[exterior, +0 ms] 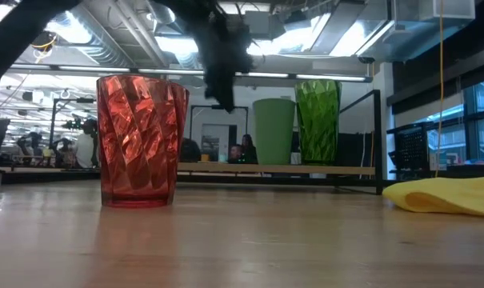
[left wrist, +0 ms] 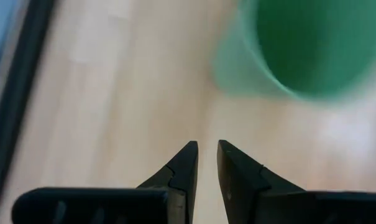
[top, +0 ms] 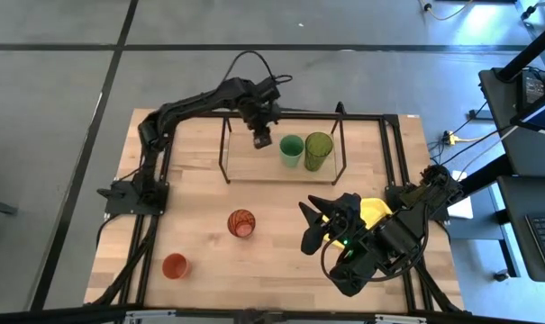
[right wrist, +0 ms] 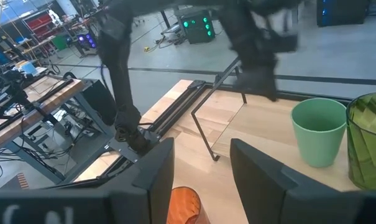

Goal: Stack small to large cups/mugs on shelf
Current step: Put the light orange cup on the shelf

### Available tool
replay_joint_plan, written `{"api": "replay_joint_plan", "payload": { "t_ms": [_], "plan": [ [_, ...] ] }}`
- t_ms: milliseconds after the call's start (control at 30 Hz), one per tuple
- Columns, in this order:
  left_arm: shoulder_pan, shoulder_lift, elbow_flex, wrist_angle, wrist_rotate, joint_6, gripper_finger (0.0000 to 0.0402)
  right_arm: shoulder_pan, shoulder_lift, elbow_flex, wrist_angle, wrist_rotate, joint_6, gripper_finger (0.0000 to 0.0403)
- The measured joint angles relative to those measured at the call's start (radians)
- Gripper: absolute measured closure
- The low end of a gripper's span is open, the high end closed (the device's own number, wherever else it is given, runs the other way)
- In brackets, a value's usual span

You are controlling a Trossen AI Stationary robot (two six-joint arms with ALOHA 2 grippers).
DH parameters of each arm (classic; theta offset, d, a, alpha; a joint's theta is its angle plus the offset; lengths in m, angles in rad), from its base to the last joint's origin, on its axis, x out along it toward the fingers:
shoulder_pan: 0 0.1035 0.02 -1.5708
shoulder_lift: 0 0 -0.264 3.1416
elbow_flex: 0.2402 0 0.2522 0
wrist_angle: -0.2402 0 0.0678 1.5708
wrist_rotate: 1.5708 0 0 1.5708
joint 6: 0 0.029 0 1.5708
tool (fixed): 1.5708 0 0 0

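Note:
The bright green cup (top: 292, 150) and the taller olive-green cup (top: 318, 151) stand side by side on the shelf's wooden board (top: 245, 165); both also show in the low view, the green cup (exterior: 274, 132) and the olive-green cup (exterior: 318, 120). The translucent orange-brown cup (top: 241, 223) stands upright mid-table, and the orange-red cup (top: 175, 266) stands near the front left. My left gripper (left wrist: 206, 155) hovers over the board just left of the green cup (left wrist: 306, 43), nearly shut and empty. My right gripper (right wrist: 203, 168) is open and empty, right of the orange-brown cup (right wrist: 184, 205).
A yellow cloth (top: 373, 211) lies on the table at the right, beside my right arm. The shelf's thin black frame legs (top: 223, 153) stand around the board. Bare board lies left of the green cup. People sit in the room beyond the table (exterior: 240, 152).

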Motion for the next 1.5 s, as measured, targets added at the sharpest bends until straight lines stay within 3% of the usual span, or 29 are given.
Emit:
{"api": "replay_joint_plan", "payload": {
  "t_ms": [100,233,500,700,967,1200,1500],
  "plan": [
    [-0.03,-0.078,-0.001,-0.094,0.026,0.011,0.0347,0.0,0.0,0.0,-0.005,0.0,-0.001,0.0245],
    [-0.106,-0.248,-0.108,-0.057,-0.004,-0.044,0.0347,0.0,0.0,0.0,-0.027,0.001,-0.003,0.0245],
    [-0.326,-0.68,-0.604,0.21,-0.083,-0.366,0.0347,0.0,0.0,0.0,-0.058,0.002,-0.004,0.0245],
    [-0.449,-0.866,-0.865,0.28,-0.192,-0.635,0.0346,0.0,-0.01,0.0,-0.073,0.002,-0.007,0.0245],
    [-0.586,-0.887,-1.035,0.372,-0.217,-0.879,0.0315,0.0,-0.02,0.0,-0.088,-0.003,-0.013,0.0245],
    [-0.66,-0.857,-1.05,0.425,-0.26,-1.016,0.0282,0.0,-0.02,0.0,-0.091,-0.023,-0.013,0.0245],
    [-0.732,-0.743,-1.05,0.509,-0.268,-1.089,0.0282,0.002,-0.02,0.0,-0.091,-0.025,-0.014,0.0245]
  ]
}}
